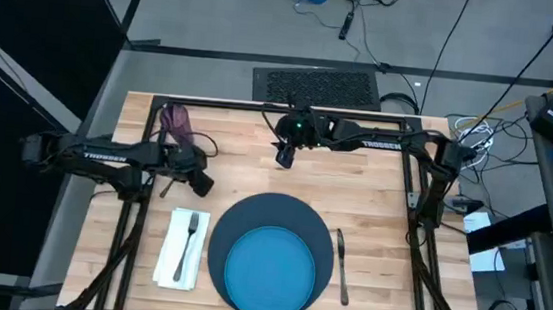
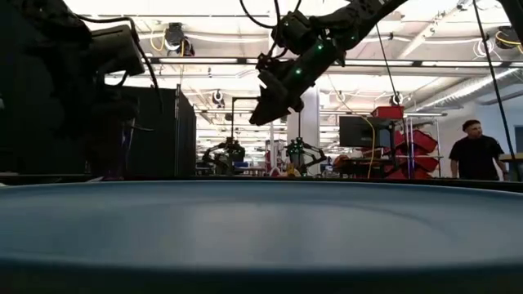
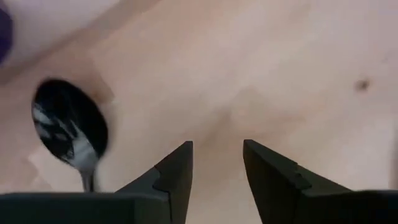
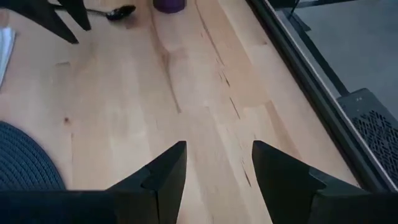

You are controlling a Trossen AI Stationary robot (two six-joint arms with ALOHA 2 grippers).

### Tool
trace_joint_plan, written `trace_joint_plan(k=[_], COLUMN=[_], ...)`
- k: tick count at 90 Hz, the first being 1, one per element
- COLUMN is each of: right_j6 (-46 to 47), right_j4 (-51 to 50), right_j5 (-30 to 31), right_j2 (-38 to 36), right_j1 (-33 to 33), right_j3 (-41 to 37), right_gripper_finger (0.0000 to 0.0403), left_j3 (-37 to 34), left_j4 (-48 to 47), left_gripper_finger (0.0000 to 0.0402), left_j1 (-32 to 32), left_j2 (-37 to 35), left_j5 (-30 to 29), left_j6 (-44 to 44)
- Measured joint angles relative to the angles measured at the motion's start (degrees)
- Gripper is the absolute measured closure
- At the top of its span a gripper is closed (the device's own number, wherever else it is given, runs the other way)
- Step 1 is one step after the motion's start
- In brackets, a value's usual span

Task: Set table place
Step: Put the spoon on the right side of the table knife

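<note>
A dark blue mat point(image 1: 274, 237) lies at the table's near middle with the bright blue plate point(image 1: 269, 265) on it. To its left the fork point(image 1: 188, 243) rests on the white napkin point(image 1: 176, 249), and the knife point(image 1: 341, 266) lies to its right. The purple cup point(image 1: 175, 119) stands at the far left. The spoon point(image 3: 71, 127) lies flat on the wood beside my left gripper point(image 3: 217, 168), which is open just above the table point(image 1: 373, 194) with nothing between its fingers. My right gripper point(image 1: 284, 156) hangs open, high over the far middle point(image 2: 265, 106).
Bare wood spreads between the cup and the mat point(image 4: 25, 162) and under my right gripper point(image 4: 214, 168). A black frame rail point(image 4: 298, 68) runs along the far edge. A person point(image 2: 474, 151) stands in the room beyond the table.
</note>
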State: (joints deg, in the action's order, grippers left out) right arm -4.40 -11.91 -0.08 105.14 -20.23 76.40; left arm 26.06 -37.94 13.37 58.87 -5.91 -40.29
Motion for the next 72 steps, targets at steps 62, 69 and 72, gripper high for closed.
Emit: trace_joint_plan(k=[62,69,72], right_j6=[-0.8,-0.8,-0.8], right_j4=[-0.7,-0.7,-0.7], right_j5=[0.0,0.0,0.0], right_j2=[0.0,0.0,0.0], right_j1=[0.0,-0.1,-0.1], right_j3=[0.0,0.0,0.0], right_gripper_finger=[0.0234,0.0234,0.0234], left_j3=[1.9,1.1,0.6], left_j4=[-16.0,-16.7,-17.2], left_gripper_finger=[0.0274,0.0274,0.0274], left_j1=[0.1,0.2,0.1], left_j2=[0.0,0.0,0.0], left_j5=[-7.9,-8.4,-8.4], left_j6=[-7.3,-9.2,-10.0])
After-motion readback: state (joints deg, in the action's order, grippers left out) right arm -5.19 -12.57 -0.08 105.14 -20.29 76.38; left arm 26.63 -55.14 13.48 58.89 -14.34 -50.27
